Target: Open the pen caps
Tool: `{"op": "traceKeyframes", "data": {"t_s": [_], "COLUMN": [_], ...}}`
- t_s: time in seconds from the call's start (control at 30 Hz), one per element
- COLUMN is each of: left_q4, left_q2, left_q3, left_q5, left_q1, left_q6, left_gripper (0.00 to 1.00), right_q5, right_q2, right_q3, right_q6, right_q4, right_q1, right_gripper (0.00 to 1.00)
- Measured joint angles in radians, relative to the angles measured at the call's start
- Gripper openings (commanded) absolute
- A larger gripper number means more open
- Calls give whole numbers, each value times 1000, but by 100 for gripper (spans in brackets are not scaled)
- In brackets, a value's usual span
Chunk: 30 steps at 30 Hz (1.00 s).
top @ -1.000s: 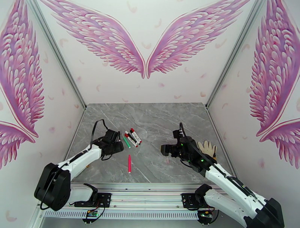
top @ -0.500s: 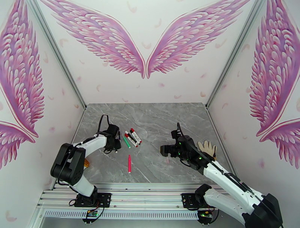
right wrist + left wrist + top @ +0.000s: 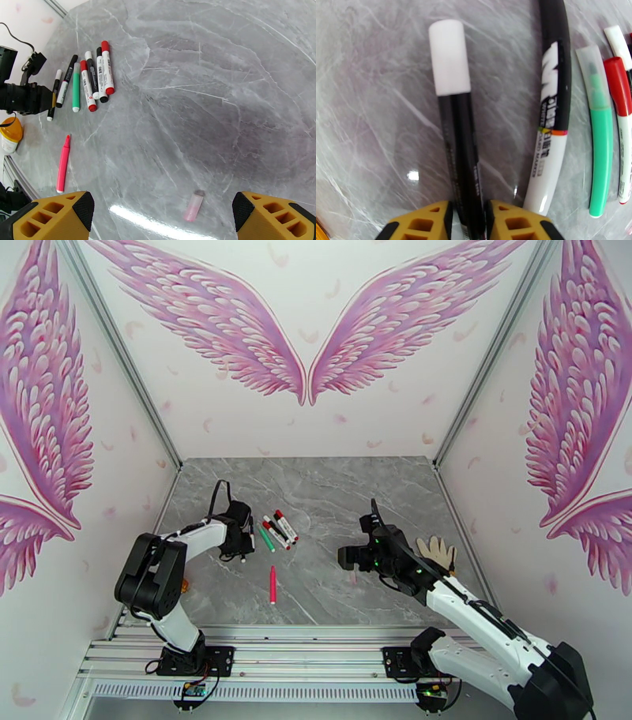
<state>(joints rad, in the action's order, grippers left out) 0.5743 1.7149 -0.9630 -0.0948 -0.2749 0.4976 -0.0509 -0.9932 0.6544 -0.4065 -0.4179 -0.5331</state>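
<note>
Top view: bright, flat, diffuse light from overhead, nothing clipped. Shadows on the table [image 3: 332,485] are soft and faint. Wide lens, so the corner posts [image 3: 118,350] splay out toward 11 and 1 o'clock.

Left wrist cam: heavy barrel distortion. The green pen [image 3: 601,158] at 3 o'clock bows visibly (it looks straight in the right wrist view). The white cap [image 3: 449,57] at 12 o'clock is near blown out, edges soft. The black pen [image 3: 462,158] mid-frame is sharp enough. Small specular dot at 8 o'clock. Fingers [image 3: 422,223] of the left gripper [image 3: 468,207] at 6 o'clock are blurred.

Right wrist cam: glare streak on the table at 6 o'clock. Fingers [image 3: 51,217] of the right gripper [image 3: 161,197] at 7 and 5 o'clock are soft. The far pens [image 3: 93,75] at 10 o'clock are crisp.
</note>
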Motion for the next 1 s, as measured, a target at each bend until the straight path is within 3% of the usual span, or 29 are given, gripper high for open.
{"op": "traceKeyframes", "data": {"t_s": [0.5, 0.83, 1.0], "left_q4": [-12, -11, -19], "left_q2": [-26, -264, -386], "left_q3": [24, 117, 156], "left_q5": [-11, 14, 64], "left_q1": [5, -2, -88], "left_q6": [-2, -19, -34], "left_gripper": [18, 16, 16], "right_q5": [-8, -79, -160], "right_q2": [39, 58, 58], "right_q3": [0, 0, 0], "right_q6": [0, -68, -120], "right_q4": [-17, 3, 39], "right_q1": [0, 0, 4], "right_gripper": [99, 98, 96]}}
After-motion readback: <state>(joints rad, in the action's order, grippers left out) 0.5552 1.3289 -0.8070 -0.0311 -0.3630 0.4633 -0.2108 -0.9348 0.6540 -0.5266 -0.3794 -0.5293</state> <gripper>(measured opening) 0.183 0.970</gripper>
